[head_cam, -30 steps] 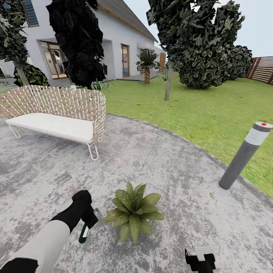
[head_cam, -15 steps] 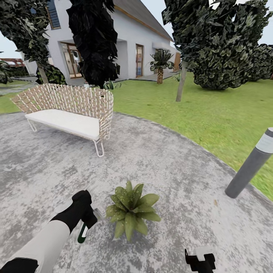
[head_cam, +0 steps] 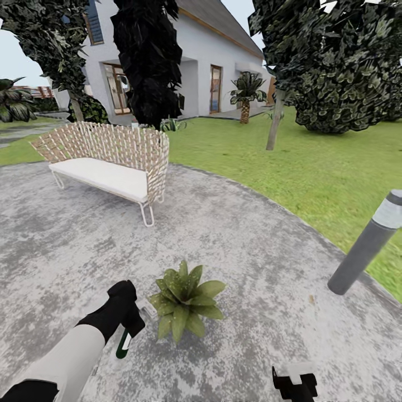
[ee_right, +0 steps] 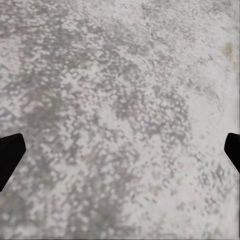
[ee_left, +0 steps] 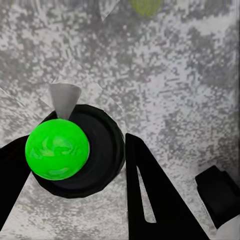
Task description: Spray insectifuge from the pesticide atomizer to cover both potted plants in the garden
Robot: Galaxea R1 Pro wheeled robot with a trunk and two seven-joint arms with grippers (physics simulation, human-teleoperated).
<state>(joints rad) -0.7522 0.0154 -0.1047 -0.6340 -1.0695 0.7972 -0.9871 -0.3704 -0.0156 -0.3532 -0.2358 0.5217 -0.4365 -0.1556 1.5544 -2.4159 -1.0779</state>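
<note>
My left gripper (head_cam: 129, 325) is shut on the pesticide atomizer (head_cam: 123, 343), a dark green-black bottle with a white band, held low over the grey patio (head_cam: 251, 234). In the left wrist view the atomizer (ee_left: 85, 150) appears as a black round body with a bright green ball and a grey cone nozzle, clamped between the black fingers (ee_left: 150, 195). Just to the right of the atomizer sits one potted plant (head_cam: 181, 298), a low rosette of broad green leaves. The second potted plant is out of view. My right gripper (head_cam: 294, 385) is open above bare patio (ee_right: 120, 100).
A woven bench (head_cam: 109, 159) with a white cushion stands at the patio's far left. At the right edge a grey bollard lamp (head_cam: 363, 248) leans by the lawn (head_cam: 312, 162). Dark trees (head_cam: 148, 56), a palm (head_cam: 245, 92) and a white house (head_cam: 206, 61) lie beyond.
The whole picture has shifted right, so the camera turned left. The plant now sits closer to the atomizer in view. Both arms keep their place in the picture.
</note>
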